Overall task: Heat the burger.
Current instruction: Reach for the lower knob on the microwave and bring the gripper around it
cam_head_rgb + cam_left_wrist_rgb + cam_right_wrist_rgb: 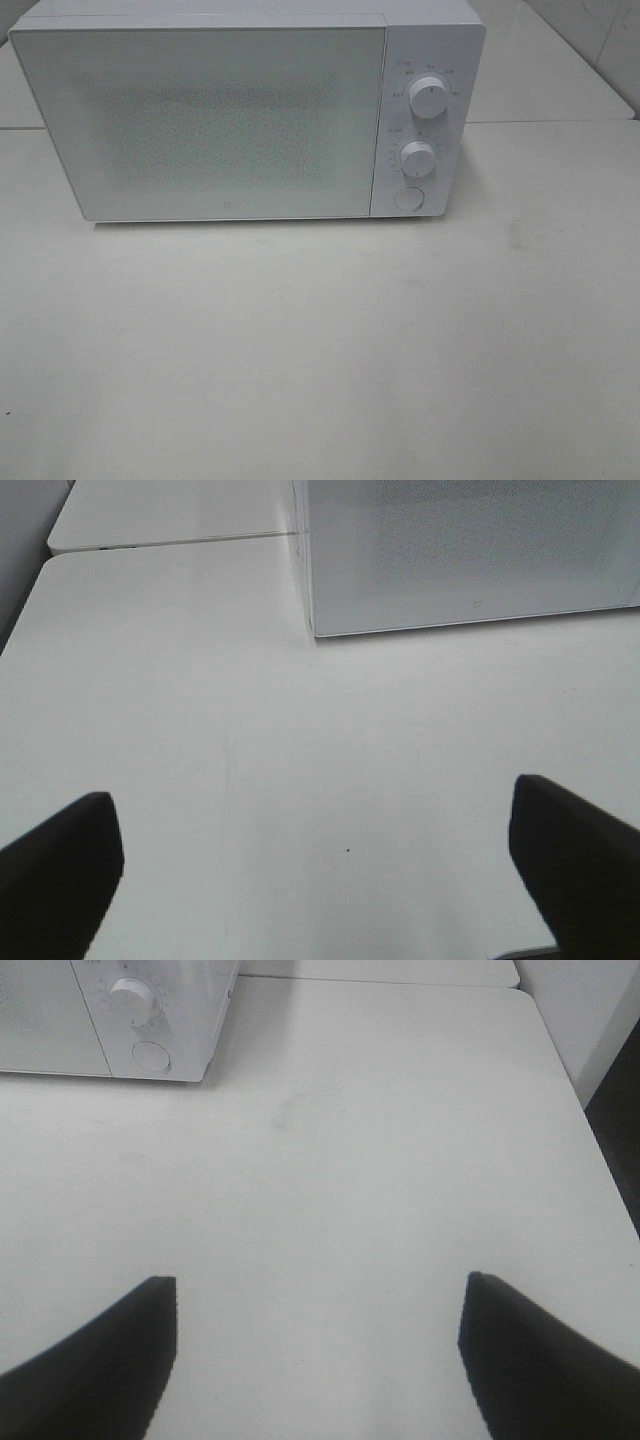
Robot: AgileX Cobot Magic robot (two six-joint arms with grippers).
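The burger is shown in none of the three views, so its place cannot be told. Nothing can be made out behind the speckled, frosted door panel [150, 150], which is shut. The door belongs to a white box-shaped microwave oven [240, 115], set at the 12 o'clock end of a white matt tabletop [320, 350]. At 3 o'clock of the door a narrow control strip is seen. On it a white round upper knob [428, 100] is placed at 12 o'clock, a white round lower knob [418, 157] beneath it, and a flat white round button [407, 197] at 6 o'clock. In the left wrist view the left gripper [312, 805] is seen over bare tabletop with its black fingers [60, 880] spread fully apart, and nothing is held between them. The microwave's front corner is seen beyond it. In the right wrist view the right gripper [320, 1288] is likewise spread wide over bare tabletop and nothing is gripped; the lower knob and the button are seen well apart from it.
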